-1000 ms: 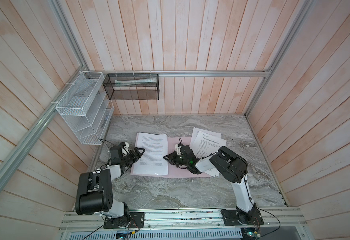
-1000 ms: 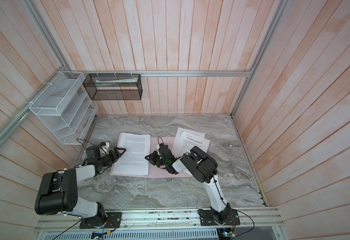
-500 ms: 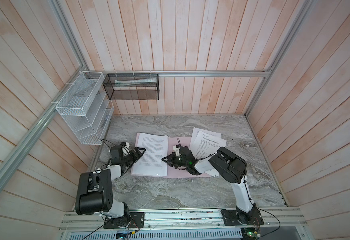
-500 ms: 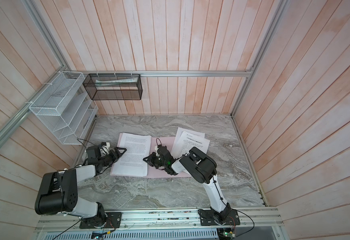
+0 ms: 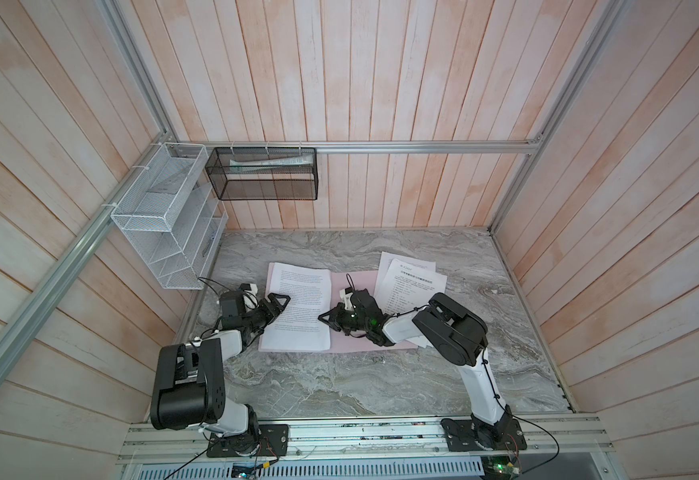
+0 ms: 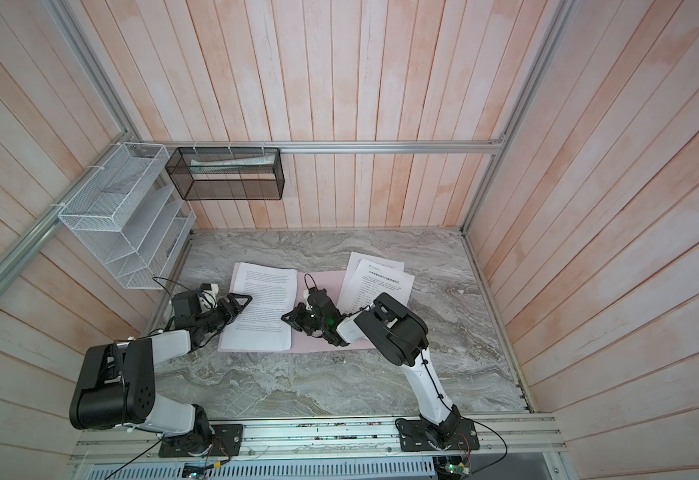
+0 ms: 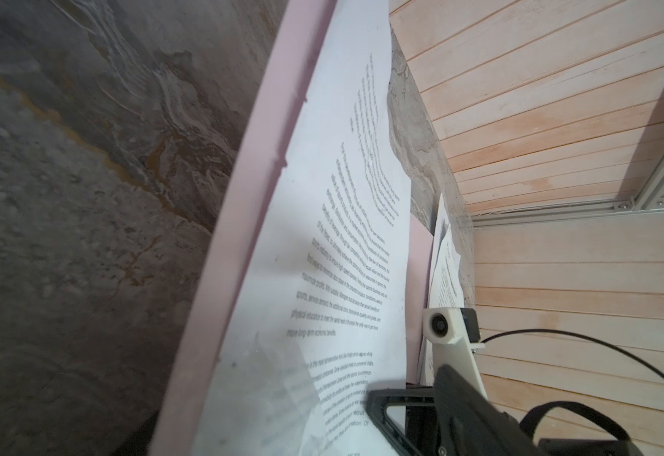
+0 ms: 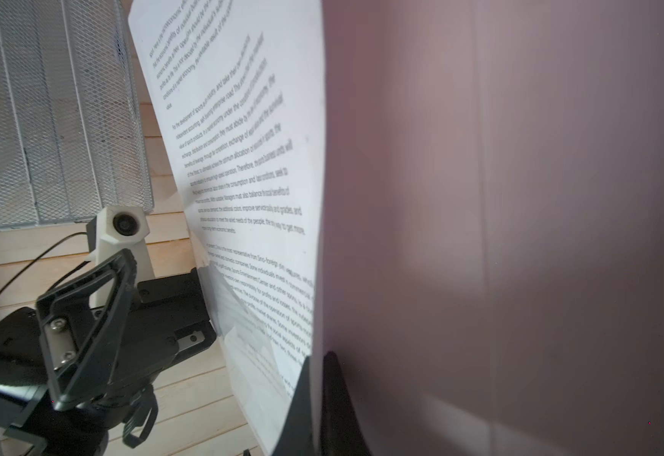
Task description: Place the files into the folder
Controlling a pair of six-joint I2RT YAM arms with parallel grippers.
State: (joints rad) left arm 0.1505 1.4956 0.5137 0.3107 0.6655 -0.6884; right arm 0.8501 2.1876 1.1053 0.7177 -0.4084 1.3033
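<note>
**Right jaws creep left onto the sheet's edge**

Leftward goes the right arm. Its jaws have edged across the pink since a second ago and now sit at the right edge of the printed sheet (image 5: pixel 297 301). The left jaws hold the same spot at the opposite edge.

Big picture, in both top views: the grey marble bench (image 5: pixel 339 386), with the pink folder (image 5: pixel 364 279) lying open and flat on it. The printed sheet covers the folder's left half. The stacked files (image 5: pixel 414 282) fan over its right end and onto the bench, partly hidden by the right arm. The white mesh rack (image 5: pixel 164 224) and black mesh basket (image 5: pixel 262 178) hang on the walls, well apart from the action.

Now what only the wrist cameras give us. The left wrist view shows a strip of pink folder just beside the sheet, and a black jaw of the right arm lying over the sheet's other edge. In the right wrist view that edge runs down between two dark jaws pressed together. They're pinching it, and it is lifted a touch, with shadow on the pink beneath. The same view catches the left jaws spread wide at the sheet's far edge, one jaw standing clear of the paper.
</note>
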